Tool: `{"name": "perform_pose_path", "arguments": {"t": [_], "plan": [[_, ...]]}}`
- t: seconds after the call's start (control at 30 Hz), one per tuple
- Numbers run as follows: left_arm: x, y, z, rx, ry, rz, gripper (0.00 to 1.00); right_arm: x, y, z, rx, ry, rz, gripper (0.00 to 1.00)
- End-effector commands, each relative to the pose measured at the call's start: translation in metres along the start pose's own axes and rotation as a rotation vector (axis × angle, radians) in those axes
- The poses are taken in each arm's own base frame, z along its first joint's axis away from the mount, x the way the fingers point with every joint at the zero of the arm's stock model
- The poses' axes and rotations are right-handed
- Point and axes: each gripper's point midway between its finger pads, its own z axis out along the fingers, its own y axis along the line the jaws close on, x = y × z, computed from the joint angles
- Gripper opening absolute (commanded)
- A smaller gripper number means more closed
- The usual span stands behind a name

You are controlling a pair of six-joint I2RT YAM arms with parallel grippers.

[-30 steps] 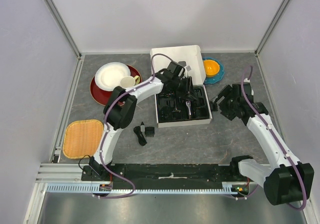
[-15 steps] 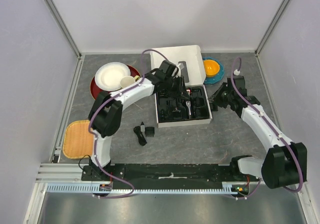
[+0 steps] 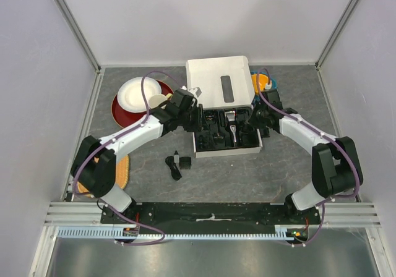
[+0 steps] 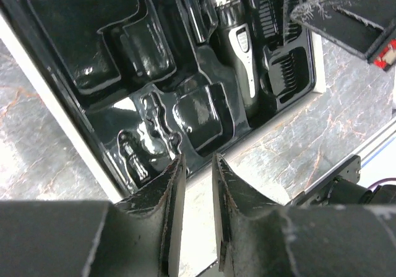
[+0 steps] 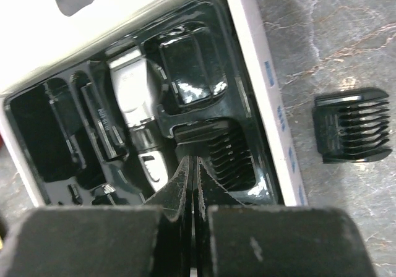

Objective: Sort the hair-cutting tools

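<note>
The white box (image 3: 258, 142) holds a black tray. In it lie the black-and-silver clipper (image 3: 231, 125) (image 4: 241, 48) (image 5: 133, 98) and comb attachments (image 5: 216, 156) (image 4: 284, 73). My left gripper (image 3: 197, 121) (image 4: 198, 159) is above the box's left side (image 4: 68, 113), its jaws nearly together on nothing. My right gripper (image 3: 249, 121) (image 5: 195, 161) is shut and empty, its tips over a comb attachment at the tray's right side. One comb attachment (image 5: 351, 128) lies loose on the table right of the box. A bundled black cord, a small bottle and another comb attachment lie at the box's front left.
The box's white lid (image 3: 219, 88) stands open behind the tray. A red plate (image 3: 120, 113) with a white plate and a cup (image 3: 159, 101) is at back left. A woven mat (image 3: 120, 172) shows under the left arm. A blue plate with an orange bowl (image 3: 263, 82) sits behind the right arm.
My left gripper drew back from over the tray to the box's left side and narrowed. My right gripper came in from the right to the tray's right side and shut.
</note>
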Motion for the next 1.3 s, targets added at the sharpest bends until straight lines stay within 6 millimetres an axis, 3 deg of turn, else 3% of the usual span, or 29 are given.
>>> {"name": "perform_pose_path", "arguments": {"t": [0.0, 0.5, 0.67, 0.73, 0.8, 0.83, 0.9, 1.0, 1.03, 1.07, 1.27], "plan": [[-0.018, 0.003, -0.022, -0.021, -0.122, 0.031, 0.3, -0.019, -0.001, 0.009, 0.031, -0.064, -0.034, 0.0], [-0.015, 0.014, -0.038, -0.037, -0.149, 0.02, 0.32, 0.008, -0.018, 0.03, 0.083, 0.023, -0.061, 0.0], [-0.018, 0.016, -0.043, -0.039, -0.162, 0.021, 0.33, -0.001, -0.007, 0.025, 0.063, 0.008, -0.068, 0.01], [-0.019, 0.018, -0.046, -0.046, -0.167, 0.02, 0.35, -0.015, 0.005, 0.015, 0.042, -0.021, -0.065, 0.03], [-0.02, 0.02, -0.052, -0.053, -0.182, 0.019, 0.36, -0.028, 0.014, 0.003, 0.028, -0.053, -0.058, 0.13], [-0.02, 0.02, -0.054, -0.055, -0.184, 0.017, 0.38, -0.039, 0.022, -0.004, 0.014, -0.08, -0.059, 0.24], [-0.019, 0.023, -0.06, -0.062, -0.197, 0.013, 0.39, -0.053, 0.031, -0.02, 0.003, -0.122, -0.059, 0.31], [-0.02, 0.025, -0.068, -0.069, -0.22, 0.008, 0.43, -0.071, 0.031, -0.042, 0.027, -0.206, -0.054, 0.46], [-0.019, 0.026, -0.07, -0.072, -0.219, 0.009, 0.46, -0.08, 0.025, -0.048, 0.061, -0.25, -0.045, 0.55], [-0.021, 0.026, -0.073, -0.073, -0.226, 0.015, 0.46, -0.086, 0.022, -0.058, 0.072, -0.286, -0.036, 0.58], [-0.029, 0.021, -0.095, -0.075, -0.277, 0.059, 0.55, -0.107, -0.018, -0.076, 0.217, -0.374, -0.005, 0.8]]}}
